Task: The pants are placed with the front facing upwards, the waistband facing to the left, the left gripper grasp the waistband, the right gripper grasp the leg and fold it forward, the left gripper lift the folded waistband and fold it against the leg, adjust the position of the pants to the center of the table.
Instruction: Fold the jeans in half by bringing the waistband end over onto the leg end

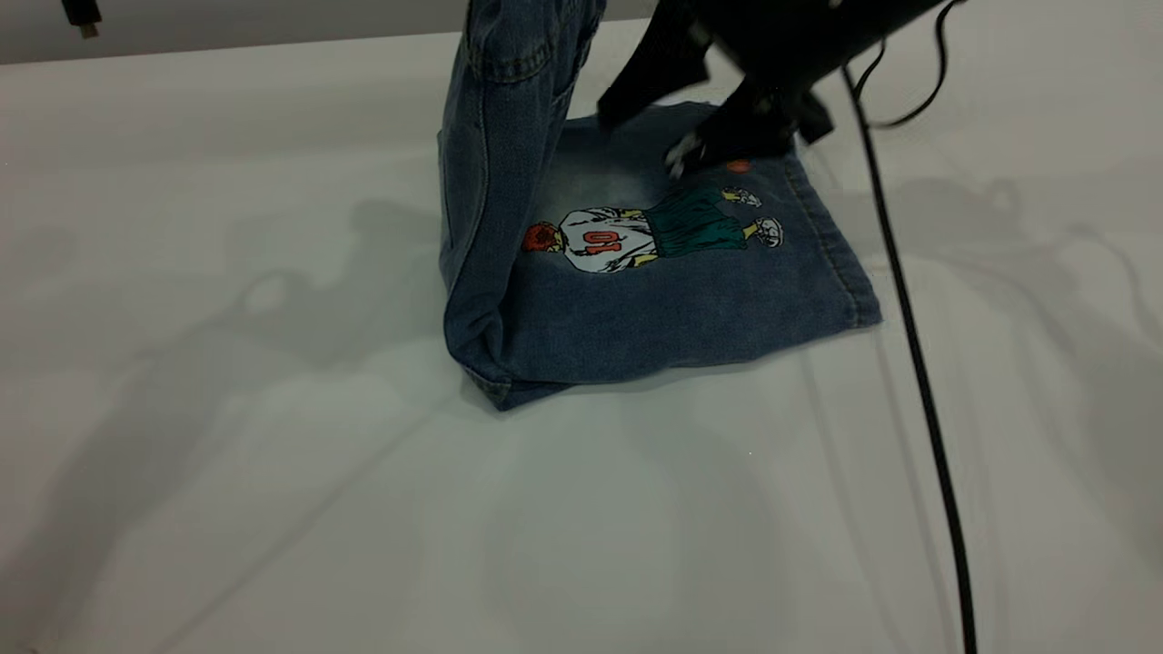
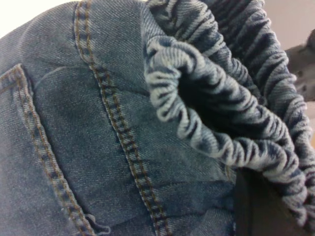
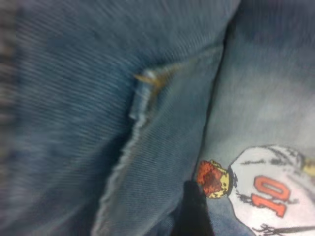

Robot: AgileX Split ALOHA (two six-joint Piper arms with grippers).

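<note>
Denim pants (image 1: 636, 300): lay on the white table (image 1: 273, 509), lower half flat with the number-10 player print (image 1: 654, 234) facing up, upper half raised upright from the fold and running past the upper edge of the exterior view.
Waistband (image 2: 231, 113): filled the left wrist view, ruched and bunched right at that camera; a stitched seam and pocket edge ran across the cloth beside it.
Left gripper: a dark finger seen at the waistband; whether its fingers were clamped on the waistband could not be told.
Right gripper (image 1: 690, 159): low over the flat leg (image 1: 727, 300), behind the print's middle, short of the print's feet; fingers dark and blurred, spread or closed could not be told.
Leg relative to right fingers: directly beneath them; contact unclear.
Cable (image 1: 918, 363): black, trailing across the table beside the hem.
</note>
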